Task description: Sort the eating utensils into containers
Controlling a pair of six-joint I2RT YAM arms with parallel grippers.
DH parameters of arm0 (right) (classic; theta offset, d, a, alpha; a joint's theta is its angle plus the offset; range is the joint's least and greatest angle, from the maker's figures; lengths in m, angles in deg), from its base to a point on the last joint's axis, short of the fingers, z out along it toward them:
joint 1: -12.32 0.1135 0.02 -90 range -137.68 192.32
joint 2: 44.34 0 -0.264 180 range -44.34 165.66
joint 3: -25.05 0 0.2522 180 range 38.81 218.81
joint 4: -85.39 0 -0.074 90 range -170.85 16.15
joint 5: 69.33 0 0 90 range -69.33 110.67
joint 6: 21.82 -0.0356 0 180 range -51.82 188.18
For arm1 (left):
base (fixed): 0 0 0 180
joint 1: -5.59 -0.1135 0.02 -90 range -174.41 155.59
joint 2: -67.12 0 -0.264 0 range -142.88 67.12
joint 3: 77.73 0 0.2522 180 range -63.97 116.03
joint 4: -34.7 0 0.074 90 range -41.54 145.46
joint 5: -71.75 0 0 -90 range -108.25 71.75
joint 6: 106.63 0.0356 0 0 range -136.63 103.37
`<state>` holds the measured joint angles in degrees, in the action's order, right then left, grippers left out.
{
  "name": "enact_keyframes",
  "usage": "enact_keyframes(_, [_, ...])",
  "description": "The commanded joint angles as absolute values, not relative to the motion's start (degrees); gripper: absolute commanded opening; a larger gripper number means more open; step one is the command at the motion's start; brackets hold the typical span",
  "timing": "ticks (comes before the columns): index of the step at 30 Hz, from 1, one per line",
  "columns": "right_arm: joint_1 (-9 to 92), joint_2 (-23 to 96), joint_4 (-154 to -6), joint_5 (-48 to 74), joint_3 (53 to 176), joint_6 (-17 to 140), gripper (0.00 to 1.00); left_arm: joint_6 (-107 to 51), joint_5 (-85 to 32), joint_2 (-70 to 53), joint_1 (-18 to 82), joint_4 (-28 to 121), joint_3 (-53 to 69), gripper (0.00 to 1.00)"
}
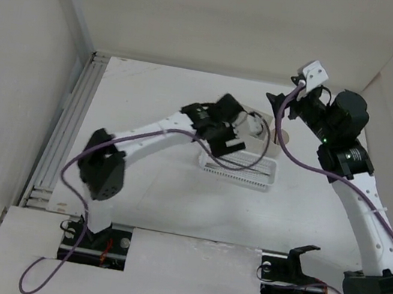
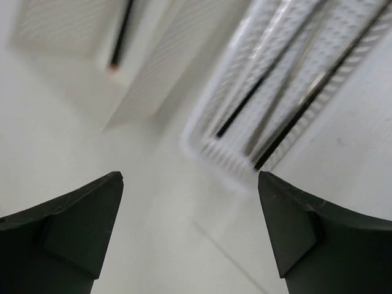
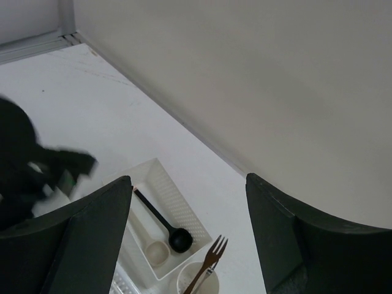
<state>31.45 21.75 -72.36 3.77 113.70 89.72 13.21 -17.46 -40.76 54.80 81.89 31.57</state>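
My left jaws hang apart and empty over one end of the mesh basket (image 2: 197, 144), where thin sticks (image 2: 294, 120) lie lengthwise. Just beyond the basket, the square box (image 3: 179, 201) holds the black spoon (image 3: 179, 239) and beige spoon (image 3: 154, 250); the fork (image 3: 212, 253) stands in the cup (image 3: 195, 280). My right jaws, apart and empty, hover above.

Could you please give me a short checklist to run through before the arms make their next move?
1. Left gripper open, empty: ok.
2. Right gripper open, empty: ok.
3. Black spoon and beige spoon in the square box: ok.
4. Fork standing in the cup: ok.
5. Sticks lying in the long basket: ok.
6. Nothing left on the table: cannot tell, part is hidden.
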Motion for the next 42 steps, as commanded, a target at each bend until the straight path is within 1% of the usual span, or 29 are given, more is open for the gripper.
enact_keyframes(1, [31.1, 23.6, -75.1, 0.5, 117.7, 87.3, 0.8, 3.2, -8.4, -25.3, 48.8, 77.7, 24.4, 0.88])
enact_keyframes(2, [31.1, 24.1, -75.1, -0.1, 118.3, 87.3, 0.8, 1.8, -8.4, -22.8, 47.3, 78.3, 17.9, 0.85])
enact_keyframes(4, [31.1, 25.4, -75.1, -0.1, 118.4, 85.8, 0.8, -0.8, -9.4, -15.7, 42.5, 80.0, 10.9, 0.84])
enact_keyframes(5, [31.6, 25.4, -75.1, -0.1, 119.0, 85.8, 0.8, -1.3, -11.8, -13.9, 40.9, 80.9, 7.8, 0.84])
enact_keyframes(6, [31.7, 26.2, -75.1, -0.1, 119.1, 85.8, 0.8, -1.3, -13.8, -12.3, 39.6, 81.7, 2.1, 0.84])
enact_keyframes(7, [32.6, 27.0, -75.1, -0.1, 119.6, 85.8, 0.8, -1.9, -15.9, -10.2, 37.6, 82.7, -0.5, 0.81])
enact_keyframes(8, [33.1, 27.0, -75.1, -0.1, 119.6, 85.8, 0.8, -0.8, -19.3, -9.2, 36.8, 83.3, -3.0, 0.8])
enact_keyframes(9, [34.2, 27.6, -75.1, 0.5, 119.6, 85.2, 0.8, 1.7, -20.1, -8.4, 36.8, 82.6, -8.7, 0.77])
enact_keyframes(13, [36.0, 28.9, -75.1, 1.0, 119.6, 85.2, 0.8, 7.4, -16.7, -5.4, 38.7, 75.7, -18.2, 0.78])
enact_keyframes(15, [37.0, 28.9, -75.1, 1.5, 119.6, 85.2, 0.8, 8.9, -15.9, -5.4, 38.7, 74.1, -20.1, 0.8])
enact_keyframes(20, [38.9, 28.9, -75.1, 3.7, 119.6, 85.2, 0.8, 10.3, -20.4, -7.7, 38.7, 71.7, -22.8, 0.84])
enact_keyframes(24, [40.0, 27.7, -75.1, 6.3, 118.3, 85.2, 0.8, 9.6, -22.0, -10.1, 38.7, 68.6, -24.0, 0.84])
enact_keyframes(27, [40.5, 27.1, -75.1, 7.9, 117.7, 85.2, 0.81, 9.1, -23.6, -12.1, 38.7, 68.6, -24.0, 0.81])
enact_keyframes(29, [40.5, 26.5, -75.1, 8.8, 117.2, 85.2, 0.81, 9.1, -24.4, -12.8, 38.7, 68.6, -24.0, 0.73])
enact_keyframes(31, [40.5, 25.9, -75.1, 9.4, 117.2, 85.2, 0.81, 9.1, -23.7, -13.5, 39.3, 68.1, -25.4, 0.61])
enact_keyframes(32, [40.5, 25.4, -75.1, 9.9, 117.2, 85.2, 0.81, 9.1, -23.2, -14.3, 39.3, 67.3, -25.9, 0.46])
enact_keyframes(34, [40.5, 25.4, -75.1, 10.6, 117.2, 85.2, 0.81, 10.1, -23.2, -14.8, 38.5, 66.7, -27.1, 0.32])
enact_keyframes(35, [40.5, 25.4, -75.1, 10.7, 117.2, 85.2, 0.81, 10.6, -23.7, -14.8, 37.6, 66.7, -27.1, 0.22])
enact_keyframes(36, [40.5, 25.4, -75.1, 11.4, 117.2, 85.2, 0.81, 10.6, -23.7, -14.8, 36.9, 66.0, -27.8, 0.0])
enact_keyframes(42, [40.5, 24.8, -75.1, 13.3, 117.2, 86.5, 0.81, 9.3, -24.8, -15.3, 35.0, 66.5, -25.7, 0.0])
